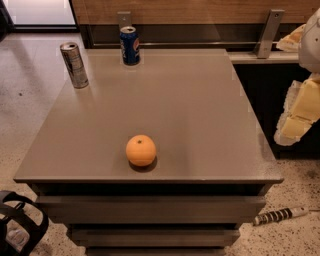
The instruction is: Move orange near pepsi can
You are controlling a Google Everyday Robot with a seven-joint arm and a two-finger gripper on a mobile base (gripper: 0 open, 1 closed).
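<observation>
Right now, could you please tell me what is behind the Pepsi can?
A metal bracket on the wooden wall; its lower part is hidden by the Pepsi can. The claw hangs right of the table.

The pepsi can [130, 46], at the far edge of the desk [200, 125], bears the round red-white-blue Pepsi logo. The gripper [299, 114] hangs beyond the right edge.
</observation>
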